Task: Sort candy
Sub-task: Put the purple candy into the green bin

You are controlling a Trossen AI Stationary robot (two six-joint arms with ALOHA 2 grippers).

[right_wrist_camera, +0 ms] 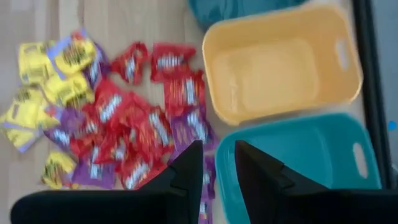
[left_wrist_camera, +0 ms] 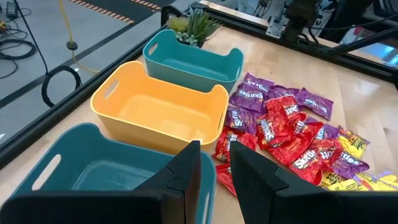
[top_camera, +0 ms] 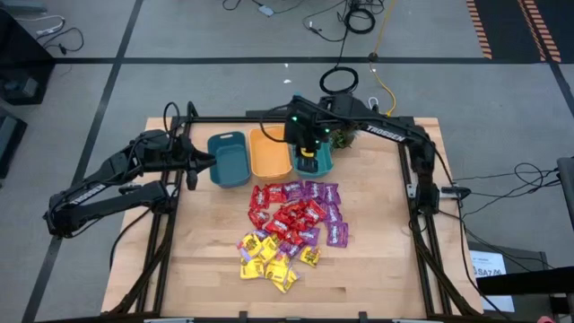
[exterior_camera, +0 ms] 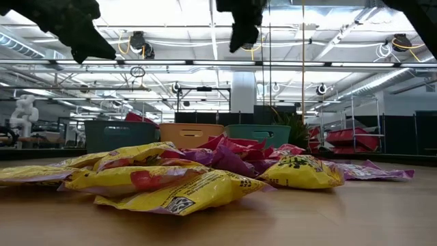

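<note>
The candy (top_camera: 289, 226) lies in a loose pile on the wooden table: purple packets toward the far and right side, red in the middle, yellow (top_camera: 269, 258) at the near side. It also shows in the low view (exterior_camera: 205, 171) and both wrist views (left_wrist_camera: 292, 130) (right_wrist_camera: 124, 124). Three empty bins stand in a row behind the pile: teal (top_camera: 229, 159), orange (top_camera: 269, 154), teal (top_camera: 321, 161). My left gripper (top_camera: 193, 168) hovers open at the left teal bin's left side (left_wrist_camera: 214, 165). My right gripper (top_camera: 309, 148) hangs open above the right teal bin (right_wrist_camera: 217, 165). Neither holds anything.
A small green plant (top_camera: 345, 135) stands to the right of the right teal bin. Black frame rails (top_camera: 417, 206) run along the table's left, right and far sides. Bare wood (top_camera: 386, 260) lies right of the pile and near the front edge.
</note>
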